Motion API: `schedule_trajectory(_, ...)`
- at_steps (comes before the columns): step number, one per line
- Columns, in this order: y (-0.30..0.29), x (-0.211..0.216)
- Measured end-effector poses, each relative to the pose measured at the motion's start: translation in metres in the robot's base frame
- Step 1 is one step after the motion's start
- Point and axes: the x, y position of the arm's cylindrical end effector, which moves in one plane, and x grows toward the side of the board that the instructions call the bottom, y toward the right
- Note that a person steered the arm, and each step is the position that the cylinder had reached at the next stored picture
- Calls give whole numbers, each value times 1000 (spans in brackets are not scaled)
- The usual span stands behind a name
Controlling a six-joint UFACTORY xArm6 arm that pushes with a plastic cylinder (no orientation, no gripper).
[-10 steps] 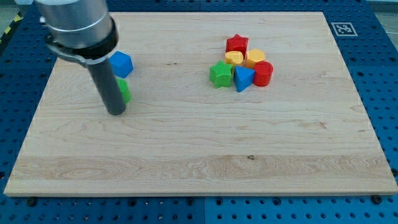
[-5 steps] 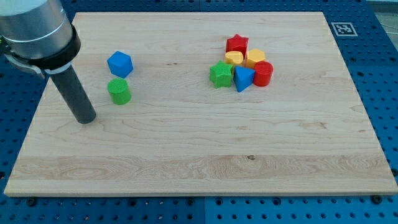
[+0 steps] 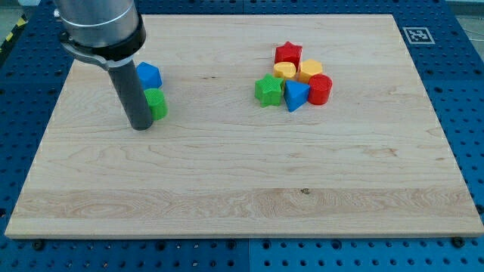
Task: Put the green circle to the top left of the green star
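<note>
Our tip stands at the counter's left part, touching the left side of the green circle, so the push goes toward the view's right. We have no jaws; nothing is held. The circle is a short ribbed cylinder, just below the blue hexagon, well apart from the green star.

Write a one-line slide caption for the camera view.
My tip sits left of the green circle, far from the green star.

Robotics lab bench: wooden board on blue perforated table, fiducial marker at corner.
</note>
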Motion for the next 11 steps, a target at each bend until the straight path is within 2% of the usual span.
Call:
schedule_trajectory(5,28,-38)
schedule_trajectory(6,0,-38)
schedule_trajectory(7,-4,-52)
schedule_trajectory(10,54,-59)
schedule_trajectory(11,35,-67)
